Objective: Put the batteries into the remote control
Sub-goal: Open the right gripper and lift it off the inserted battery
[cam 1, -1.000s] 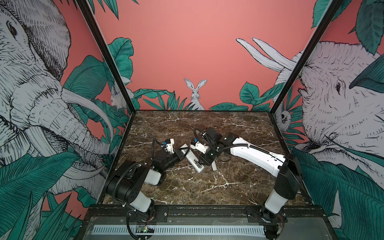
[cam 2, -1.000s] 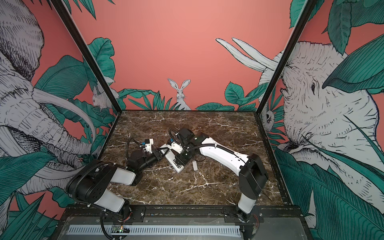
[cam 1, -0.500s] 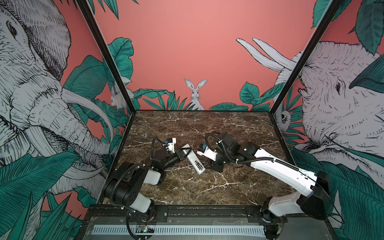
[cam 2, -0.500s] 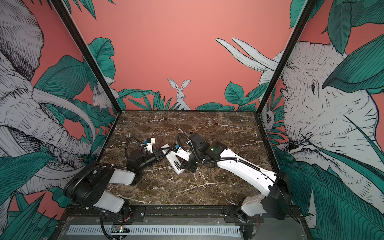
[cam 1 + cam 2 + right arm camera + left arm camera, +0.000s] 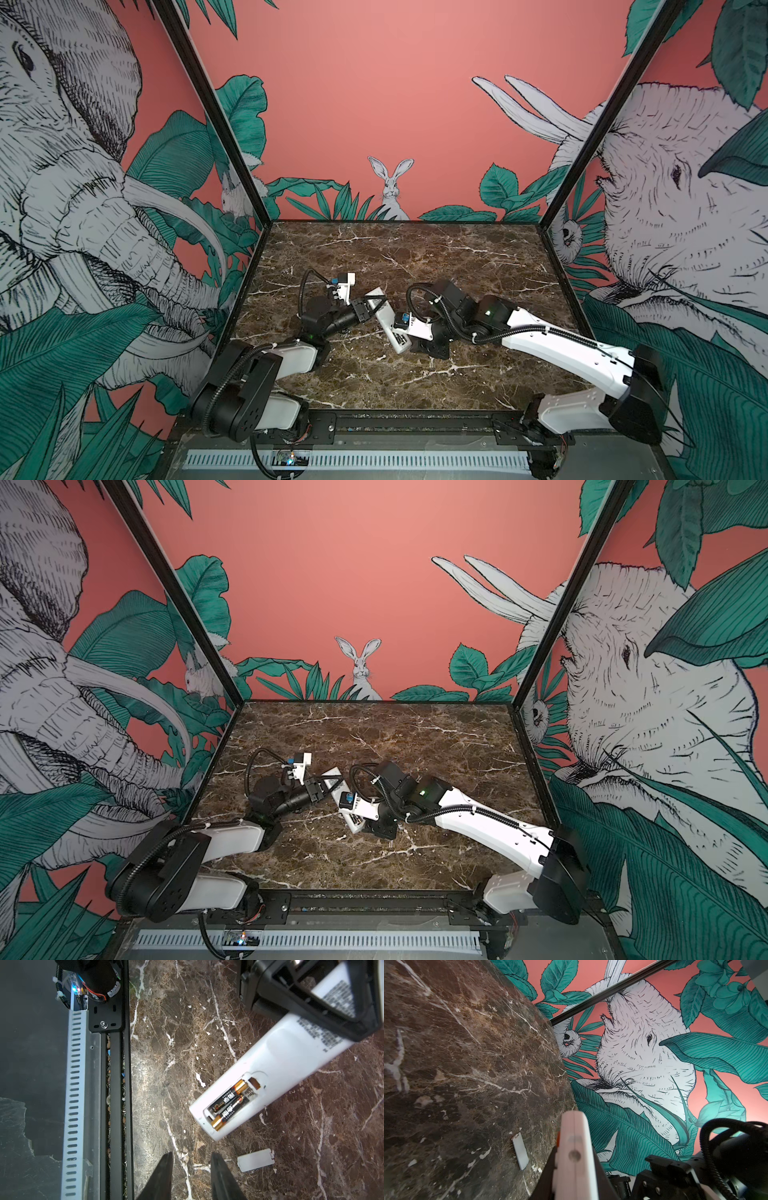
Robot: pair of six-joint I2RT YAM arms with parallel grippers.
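Observation:
The white remote control [image 5: 386, 321] [image 5: 276, 1068] is held slanted with its back up, above the middle of the marble. My left gripper [image 5: 371, 306] [image 5: 574, 1167] is shut on its far end, one jaw on each face. The battery compartment at its near end stands uncovered. Both batteries [image 5: 227, 1097] [image 5: 231, 1111], black with gold ends, lie side by side inside it. My right gripper [image 5: 191, 1159] [image 5: 430, 347] hovers just off that end, open, with only marble between its fingers.
The small white cover plate [image 5: 255, 1160] [image 5: 520, 1152] lies flat on the marble beside my right gripper. A black front rail [image 5: 116, 1084] and a slotted grey cable duct [image 5: 72, 1095] run along the table's near edge. Printed walls close the other three sides.
My right gripper has drawn back from the remote toward the front, and its arm has swung out to the right. The left gripper has risen a little, carrying the remote with it.

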